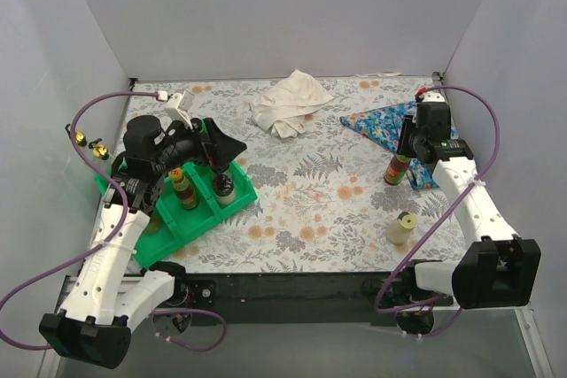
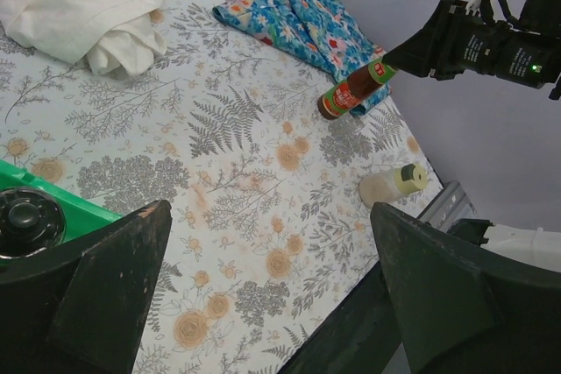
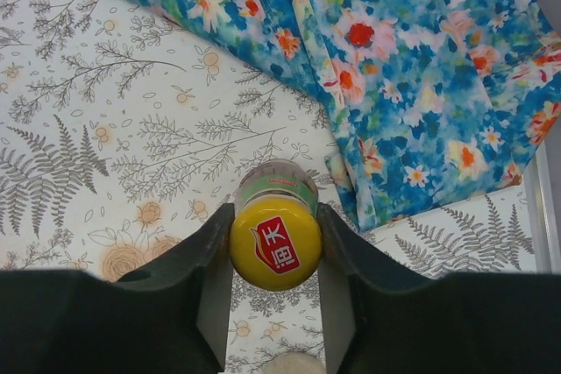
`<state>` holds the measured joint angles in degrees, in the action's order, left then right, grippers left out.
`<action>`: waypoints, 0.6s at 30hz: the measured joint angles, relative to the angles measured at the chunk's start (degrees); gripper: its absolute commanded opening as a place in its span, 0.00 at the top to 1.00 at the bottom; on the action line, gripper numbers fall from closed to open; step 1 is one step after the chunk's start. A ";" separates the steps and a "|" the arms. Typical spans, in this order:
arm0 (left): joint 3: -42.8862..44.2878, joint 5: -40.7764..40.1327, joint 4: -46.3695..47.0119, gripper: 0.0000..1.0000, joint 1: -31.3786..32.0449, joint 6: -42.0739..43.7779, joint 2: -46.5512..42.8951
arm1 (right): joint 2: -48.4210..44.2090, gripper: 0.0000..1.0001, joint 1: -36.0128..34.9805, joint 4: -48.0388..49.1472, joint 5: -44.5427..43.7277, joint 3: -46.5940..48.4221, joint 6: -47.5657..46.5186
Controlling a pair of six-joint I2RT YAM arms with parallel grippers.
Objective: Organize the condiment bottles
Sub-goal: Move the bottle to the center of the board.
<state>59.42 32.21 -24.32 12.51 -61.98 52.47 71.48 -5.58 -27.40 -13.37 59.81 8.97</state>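
Top view: right gripper (image 1: 403,152) pinches a red-labelled bottle (image 1: 396,168) beside the blue floral cloth (image 1: 390,123); left gripper (image 1: 213,150), jaws spread, hangs over the green tray (image 1: 190,223).
Left wrist: the label's print is too small to read.
Right wrist: yellow cap (image 3: 274,243) bears white Latin letters on red.

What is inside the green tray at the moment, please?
A tall bottle and a black-capped jar stand in the tray. The left arm covers the tray's far part, so anything there is hidden.
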 measured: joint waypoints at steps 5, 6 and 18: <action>-0.09 -0.15 -0.09 0.02 0.00 1.11 -0.09 | -2.14 0.97 -0.98 0.46 0.85 -1.55 -1.81; -0.26 -0.31 -0.04 0.02 0.00 1.27 -0.22 | -2.54 0.98 -1.66 0.02 1.14 -1.60 -2.32; -0.90 -7.08 -4.07 0.02 0.00 3.67 -0.39 | -5.90 0.99 -32.54 -1.73 2.08 -1.60 0.33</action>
<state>58.52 25.12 -28.38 12.51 -58.30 52.07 65.58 -38.13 -29.12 -11.29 58.22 9.30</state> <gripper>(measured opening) 0.982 0.453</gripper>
